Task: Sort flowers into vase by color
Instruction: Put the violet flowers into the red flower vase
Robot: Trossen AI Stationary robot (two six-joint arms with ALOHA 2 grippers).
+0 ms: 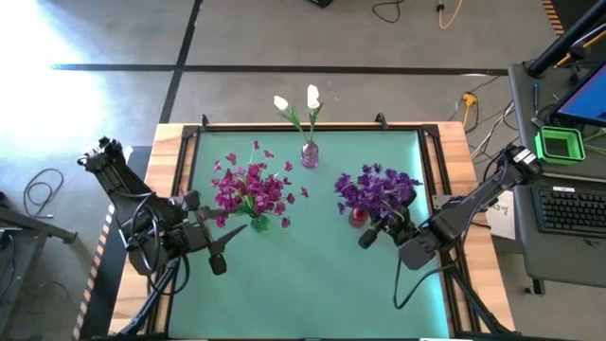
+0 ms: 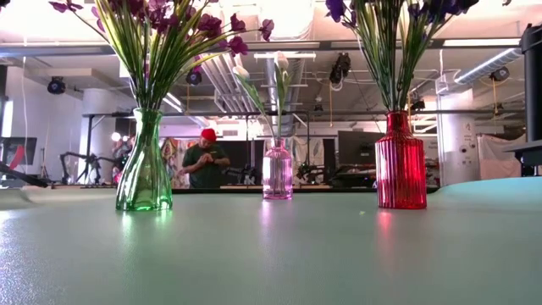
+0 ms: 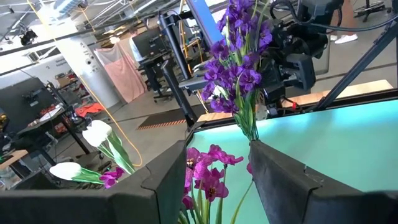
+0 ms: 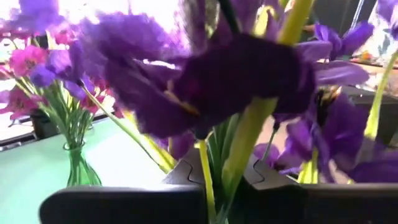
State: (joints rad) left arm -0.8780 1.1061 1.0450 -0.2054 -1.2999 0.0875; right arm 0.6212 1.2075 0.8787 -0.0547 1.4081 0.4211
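We see right gripper [image 1: 367, 237] clamped on green stems of purple artificial flowers [image 1: 377, 188] | left gripper [image 1: 217, 254] half-open, empty, beside magenta-pink flower cluster [image 1: 250, 185]

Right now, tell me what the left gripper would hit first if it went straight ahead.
Probably the magenta flowers: they sit between the left gripper's open fingers. The purple flowers stand farther along; depth is unclear.

Three vases stand on the bench [image 1: 312, 284]: one green vase [image 2: 145, 174], one pink vase [image 2: 277, 172], one red vase [image 2: 400, 163]. There are three bunches of flowers: one magenta bunch [image 1: 249, 185], one purple bunch [image 1: 377, 188], and two white buds [image 1: 296, 100]. Two arms. One person [image 2: 204, 159] stands behind.
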